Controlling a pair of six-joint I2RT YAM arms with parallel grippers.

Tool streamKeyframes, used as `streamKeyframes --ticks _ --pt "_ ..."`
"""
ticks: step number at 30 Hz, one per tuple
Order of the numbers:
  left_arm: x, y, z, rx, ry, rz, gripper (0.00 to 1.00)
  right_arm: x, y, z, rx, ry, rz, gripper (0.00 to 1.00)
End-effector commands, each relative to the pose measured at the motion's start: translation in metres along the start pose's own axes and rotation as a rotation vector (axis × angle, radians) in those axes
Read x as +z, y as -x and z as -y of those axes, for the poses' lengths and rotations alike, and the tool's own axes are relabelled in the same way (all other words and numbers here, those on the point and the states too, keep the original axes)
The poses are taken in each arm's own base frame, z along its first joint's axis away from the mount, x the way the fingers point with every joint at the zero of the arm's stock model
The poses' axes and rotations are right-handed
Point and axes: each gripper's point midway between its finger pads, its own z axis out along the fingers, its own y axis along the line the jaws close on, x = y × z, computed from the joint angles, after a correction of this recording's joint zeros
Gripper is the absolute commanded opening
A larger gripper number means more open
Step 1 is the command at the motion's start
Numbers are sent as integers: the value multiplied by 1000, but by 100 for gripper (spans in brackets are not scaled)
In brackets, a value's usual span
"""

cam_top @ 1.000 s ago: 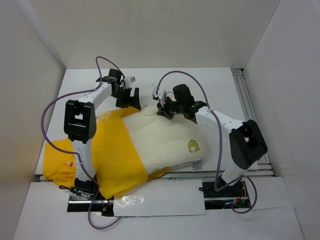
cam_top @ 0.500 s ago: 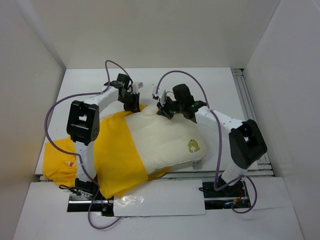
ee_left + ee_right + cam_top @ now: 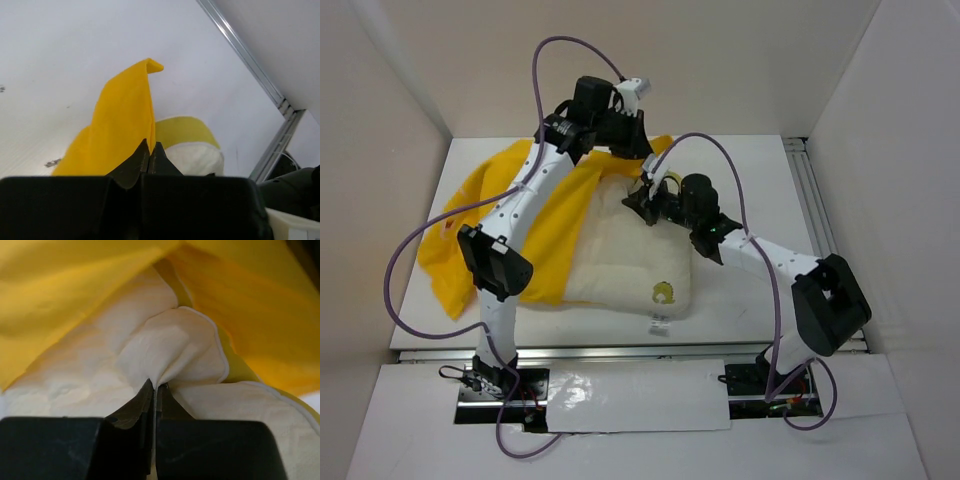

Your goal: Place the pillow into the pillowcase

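my left gripper [image 3: 150, 151] is clamped on a fold of the pillowcase [image 3: 455, 240], holding it raised over the far edge of the pillow [image 3: 630, 250]. my right gripper [image 3: 154, 389] is pinched shut on a bunch of the pillow's far corner, just under that lifted yellow cloth. the pillow is lifted off the table [image 3: 750, 170] at its far end, its left side covered by the pillowcase, its emblem [image 3: 665, 293] and tag [image 3: 658, 322] bare at the near edge.

No lettering can be read. The pillow [image 3: 625, 255] carries a yellow emblem [image 3: 665, 293] and white tag [image 3: 658, 322], well apart from the right gripper [image 3: 642, 197]; neither is legible.
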Motion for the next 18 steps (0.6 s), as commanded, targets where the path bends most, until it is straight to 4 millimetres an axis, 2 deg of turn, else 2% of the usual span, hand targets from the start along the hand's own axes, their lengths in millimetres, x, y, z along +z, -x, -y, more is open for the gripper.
streamKeyframes --ticks 1,2,3,6,7,8,9,10,11,12,13,14,15,16,17,18 --pt "36 -12 31 -43 -161 -21 0 5 86 -42 -37 107 354 0" --pt "37 -10 32 -49 -163 -14 0 3 93 -42 -44 105 391 0" --pt "45 -17 31 -65 -156 -32 0 2 103 -41 -66 101 439 0" --pt "66 -25 0 -123 -45 -43 0 2 103 -43 -71 114 440 0" --pt "75 -31 -13 -138 -31 -57 0 4 97 -40 -56 98 417 0" --pt "82 -38 -16 -163 -26 -74 0 6 95 -42 -56 90 408 0" --pt "85 -40 -22 -171 -31 -80 0 12 81 -39 -34 74 363 0" --pt "90 -46 -23 -177 -41 -95 6 16 72 -28 -13 16 337 0" --pt "93 -50 -23 -173 -51 -106 17 20 66 -21 0 -17 316 0" --pt "94 -53 -23 -177 -58 -116 39 28 50 -14 23 -50 264 0" --pt "96 -58 -22 -172 -75 -125 51 30 40 4 65 -131 232 0" --pt "93 -53 -20 -154 -80 -109 83 32 38 19 83 -181 215 4" --pt "82 -41 -13 -141 -86 -83 100 40 21 26 111 -214 164 11" --pt "77 -39 -11 -128 -88 -77 100 39 3 41 151 -272 96 32" --pt "71 -33 -14 -108 -51 -57 100 38 0 55 192 -298 85 48" --pt "53 -14 -13 -92 -27 -8 100 37 -11 59 216 -309 56 63"
